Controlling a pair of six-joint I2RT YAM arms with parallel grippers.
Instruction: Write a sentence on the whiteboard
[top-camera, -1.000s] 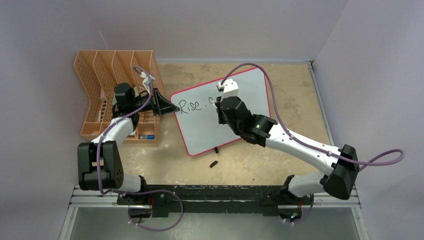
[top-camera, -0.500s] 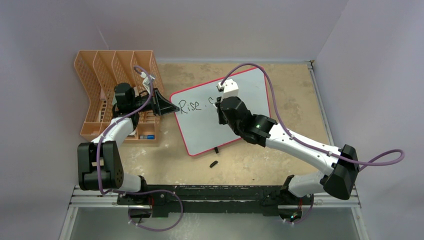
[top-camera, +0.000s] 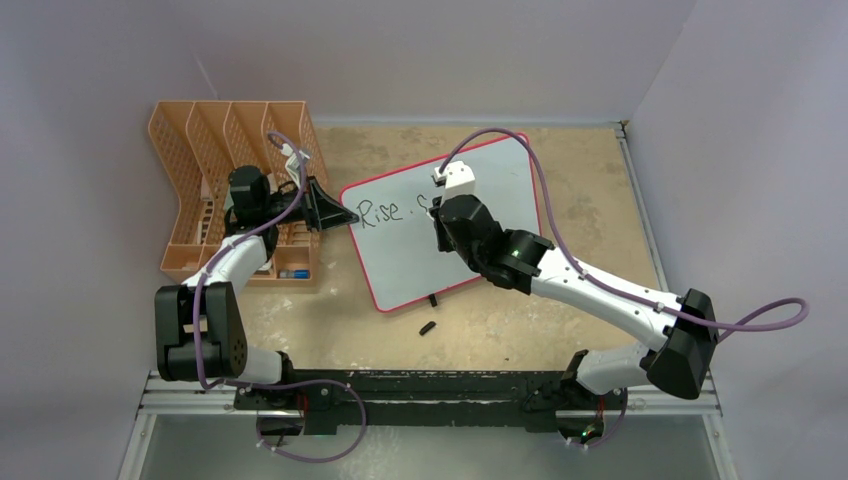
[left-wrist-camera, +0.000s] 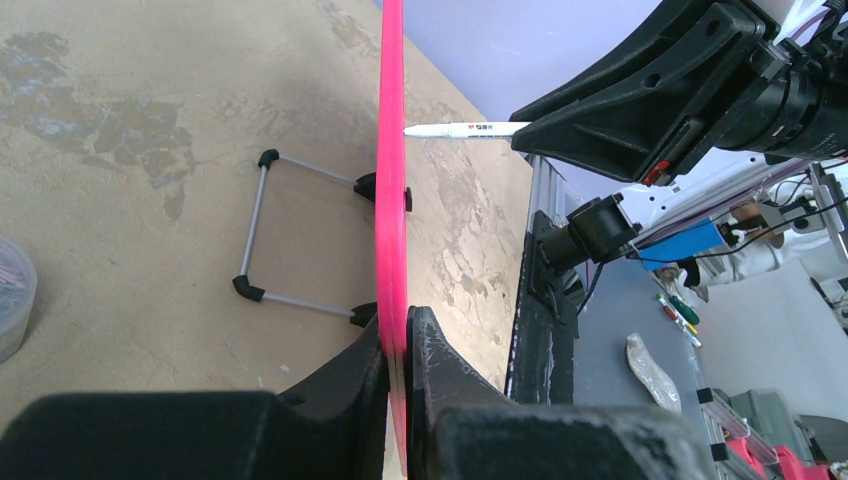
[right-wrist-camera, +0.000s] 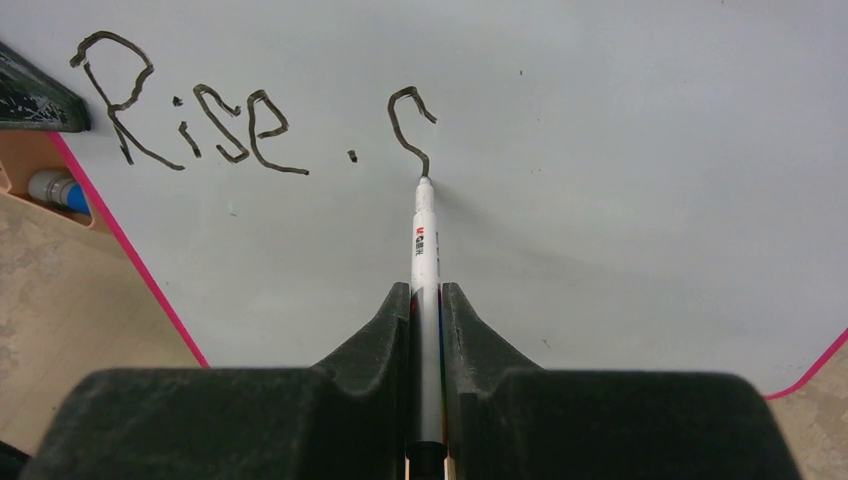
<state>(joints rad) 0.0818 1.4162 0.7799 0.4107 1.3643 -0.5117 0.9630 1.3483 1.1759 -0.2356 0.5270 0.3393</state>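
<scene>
The whiteboard (top-camera: 400, 262) stands tilted on the table, white with a red-pink rim. My left gripper (left-wrist-camera: 400, 335) is shut on its left rim (left-wrist-camera: 390, 150), seen edge-on in the left wrist view. The sentence (right-wrist-camera: 190, 110) reads "Rise ." in black, followed by a partly drawn curved stroke (right-wrist-camera: 408, 120). My right gripper (right-wrist-camera: 426, 295) is shut on a white marker (right-wrist-camera: 425, 245), whose tip touches the board at the lower end of that stroke. From above, most of the new stroke shows just left of the right gripper.
An orange mesh file rack (top-camera: 215, 190) stands left of the board, behind my left arm. A small black cap (top-camera: 427, 327) lies on the table in front of the board. The board's wire stand (left-wrist-camera: 260, 225) rests on the table behind it.
The right gripper has shifted slightly and the curved stroke after the dot has grown a little. The left gripper has not moved.
</scene>
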